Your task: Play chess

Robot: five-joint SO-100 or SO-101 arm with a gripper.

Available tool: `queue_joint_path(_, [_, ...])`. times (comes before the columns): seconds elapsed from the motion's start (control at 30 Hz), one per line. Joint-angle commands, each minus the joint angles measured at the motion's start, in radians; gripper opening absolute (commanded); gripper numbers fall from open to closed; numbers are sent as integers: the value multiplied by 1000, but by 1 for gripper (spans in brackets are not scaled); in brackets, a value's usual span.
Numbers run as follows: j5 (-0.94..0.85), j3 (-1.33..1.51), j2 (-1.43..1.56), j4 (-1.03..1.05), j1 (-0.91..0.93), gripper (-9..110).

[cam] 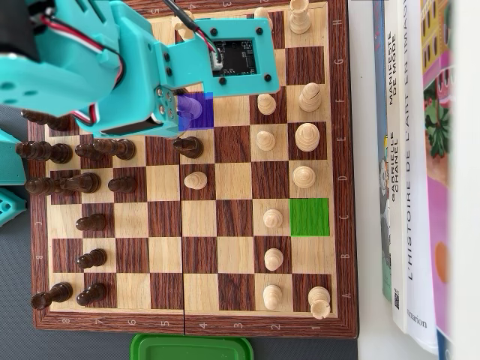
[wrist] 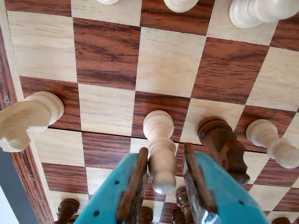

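A turquoise plastic arm is reaching over a wooden chessboard (cam: 225, 225), its tool (wrist: 161, 179) spread either side of a pale turned bishop (wrist: 160, 154) in the wrist view, the rust-brown padded fingers (wrist: 133, 186) flanking the piece; whether they are touching it cannot be told. In the overhead view that bishop (cam: 189, 105) is showing under a translucent blue square marking, just beyond the arm's camera housing, while a solid green square (cam: 309, 217) is marking an empty cell near the board's right side. The board is showing alternating squares of dark, strongly grained reddish wood and smooth blond wood, with a dark border carrying letters and numerals. A dark brown knight (wrist: 223, 144) is standing just right of the tool in the wrist view, and a pale knight (wrist: 25, 119) is sitting at the left edge near the border. Dark lathe-turned pieces (cam: 75, 180) are crowding the left columns in the overhead view; pale pieces (cam: 289, 161) are standing toward the right. The board is resting on a worktop (cam: 367, 187) that looks white at right and dark grey at lower left, with books (cam: 420, 165) lying alongside it and a green plastic lid (cam: 191, 346) at the bottom edge.
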Motion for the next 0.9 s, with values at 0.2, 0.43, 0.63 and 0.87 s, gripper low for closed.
queue_joint_path(0.2, [3,-8,6,-9,3,12])
queue_joint_path(0.43, [3,-8,6,-9,3,6])
queue_joint_path(0.63, [-2,-8,6,-9,3,5])
queue_joint_path(0.87, [-6,-17,15,-9,3,4])
